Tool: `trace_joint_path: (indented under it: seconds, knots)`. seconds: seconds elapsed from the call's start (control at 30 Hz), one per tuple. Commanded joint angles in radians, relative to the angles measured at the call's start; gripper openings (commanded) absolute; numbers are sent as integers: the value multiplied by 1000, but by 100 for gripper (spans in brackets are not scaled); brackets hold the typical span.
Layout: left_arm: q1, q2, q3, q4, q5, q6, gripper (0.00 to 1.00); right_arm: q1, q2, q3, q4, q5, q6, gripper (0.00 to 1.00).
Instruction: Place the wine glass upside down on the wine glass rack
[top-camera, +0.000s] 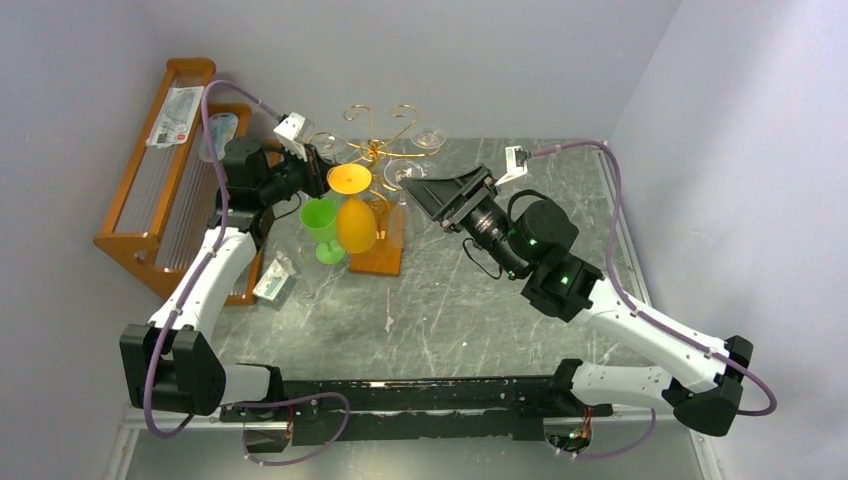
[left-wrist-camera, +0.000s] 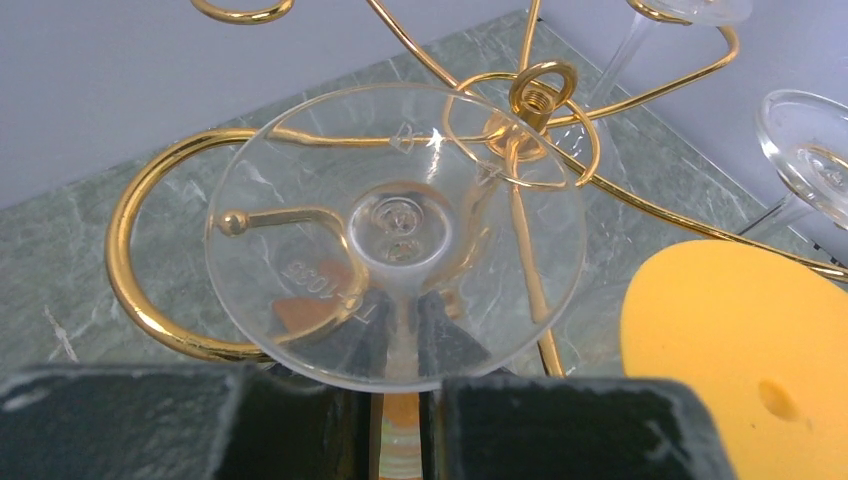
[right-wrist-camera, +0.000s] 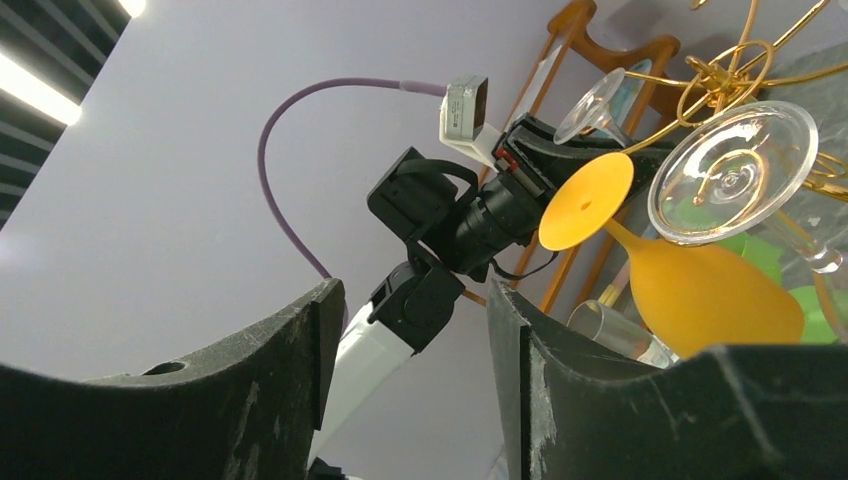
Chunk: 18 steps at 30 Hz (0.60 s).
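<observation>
Seating the clear wine glass (left-wrist-camera: 395, 235) looks like the step in hand. The left hand (left-wrist-camera: 403, 330) is clenched on its stem just below the foot. The glass is inverted, at the left side of the wine glass rack (top-camera: 378, 150), with its foot over 1 curled arm (left-wrist-camera: 130, 260). That arm's ball tip shows through the foot. Whether the stem already sits inside the curl I cannot tell. To do it well, I would hold the foot level and just above the wire, then run the stem along the slot toward the rack's centre. Letting go should wait until the foot bears on both sides of the curl. An orange wine glass (top-camera: 357, 225) already hangs upside down just right of that arm, so any sideways swing risks a knock. The right hand (right-wrist-camera: 410, 335) hangs right of the rack, released and holding nothing. Under the rack, the desk (top-camera: 480, 310) is grey-green and marble-patterned, hard and smooth by its look. A green wine glass (top-camera: 320, 220) is close by the rack's base. A stepped wooden shelf (top-camera: 150, 200) stands left of the rack, and plain pale walls (top-camera: 500, 60) close in behind it.
</observation>
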Motion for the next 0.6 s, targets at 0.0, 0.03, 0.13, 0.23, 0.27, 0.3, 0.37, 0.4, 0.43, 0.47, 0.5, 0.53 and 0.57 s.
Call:
trace_joint_path:
  seconds: [0.0, 0.03, 0.13, 0.23, 0.27, 0.3, 0.37, 0.4, 0.43, 0.47, 0.5, 0.53, 0.57]
  knots:
    - [-9, -6, -5, 68, -50, 9, 5, -4, 17, 16, 11, -2, -6, 58]
    - [-11, -6, -4, 71, -51, 14, 5, -4, 22, 20, 8, -3, -9, 58]
    - [-17, -3, -1, 85, -74, 23, 5, -2, 40, 37, 6, -10, -18, 58]
    - [-28, 3, 8, 96, -117, 18, 5, 0, 62, 62, 2, -14, -36, 57]
    - [-32, 2, 9, 107, -138, 10, 5, 1, 70, 70, 1, -14, -40, 57]
    - [-38, 2, 8, 114, -167, 3, 5, 2, 78, 77, 0, -12, -46, 57]
    - [-51, -1, 3, 128, -229, -8, 5, 3, 97, 91, -3, -9, -57, 57]
    - [-59, -1, 2, 130, -257, -10, 5, 5, 105, 100, -7, -8, -61, 57]
    - [-66, -2, -1, 131, -286, -12, 5, 6, 113, 108, -9, -8, -66, 57]
    - [-73, -6, -7, 138, -303, -12, 5, 7, 119, 110, -9, -7, -68, 57]
    - [-79, -11, -15, 147, -319, -14, 5, 8, 124, 113, -6, -6, -69, 57]
    - [-84, -15, -26, 159, -340, -17, 5, 10, 129, 115, -5, -5, -73, 57]
    - [-92, -20, -36, 171, -356, -17, 5, 12, 135, 119, -4, -1, -78, 57]
